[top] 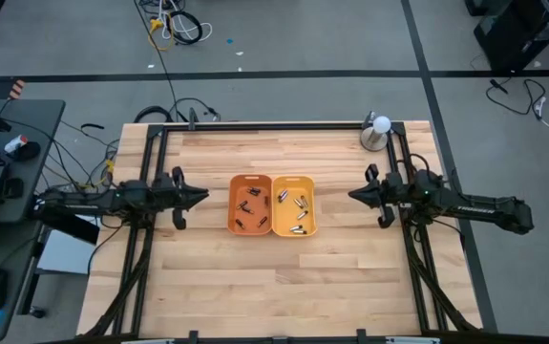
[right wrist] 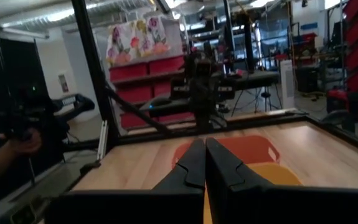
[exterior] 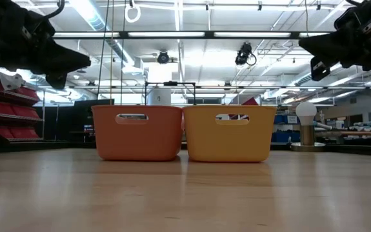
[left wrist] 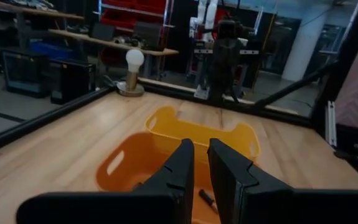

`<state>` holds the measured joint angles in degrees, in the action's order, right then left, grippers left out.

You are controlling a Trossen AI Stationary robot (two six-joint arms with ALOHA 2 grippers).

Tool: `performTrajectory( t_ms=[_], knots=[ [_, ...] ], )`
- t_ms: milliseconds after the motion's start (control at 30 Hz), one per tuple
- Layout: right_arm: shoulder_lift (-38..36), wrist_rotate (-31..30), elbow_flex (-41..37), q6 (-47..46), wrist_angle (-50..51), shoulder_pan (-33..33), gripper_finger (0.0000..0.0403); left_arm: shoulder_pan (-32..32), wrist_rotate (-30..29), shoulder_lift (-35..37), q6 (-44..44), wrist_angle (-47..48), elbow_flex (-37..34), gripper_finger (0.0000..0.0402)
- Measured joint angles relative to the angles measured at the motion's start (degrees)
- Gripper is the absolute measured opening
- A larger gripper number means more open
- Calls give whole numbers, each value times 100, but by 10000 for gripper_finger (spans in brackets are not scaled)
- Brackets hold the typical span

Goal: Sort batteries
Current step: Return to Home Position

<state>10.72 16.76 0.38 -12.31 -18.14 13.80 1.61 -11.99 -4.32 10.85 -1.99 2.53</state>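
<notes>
Two small trays stand side by side at the table's middle. The orange tray (top: 237, 182) holds several dark batteries (top: 247, 203). The yellow tray (top: 310, 182) holds several silvery batteries (top: 298, 205). My left gripper (top: 204, 197) hovers level above the table just left of the orange tray, its fingers (left wrist: 182, 158) a narrow gap apart with nothing between them. My right gripper (top: 351, 195) hovers level just right of the yellow tray, shut and empty, as the right wrist view (right wrist: 204, 142) shows. Both point at the trays.
A metal cup with a white ball (top: 377, 131) stands at the table's far right corner. Black frame rails (top: 150, 162) run along the left, right and far sides. Bare wood lies between the trays and the near edge. A person's hand (right wrist: 17, 143) shows beyond the table.
</notes>
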Motion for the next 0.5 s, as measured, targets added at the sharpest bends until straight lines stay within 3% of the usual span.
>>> performTrajectory(
  t_ms=[300, 500],
  knots=[
    [2, 135, 0, 57, 257, 0, 0, 2, 246, -7, -26, 2, -204, 46],
    [2, 138, 0, 624, 292, -17, 0, 2, 265, 2, -121, 33, -204, 46]
  ],
)
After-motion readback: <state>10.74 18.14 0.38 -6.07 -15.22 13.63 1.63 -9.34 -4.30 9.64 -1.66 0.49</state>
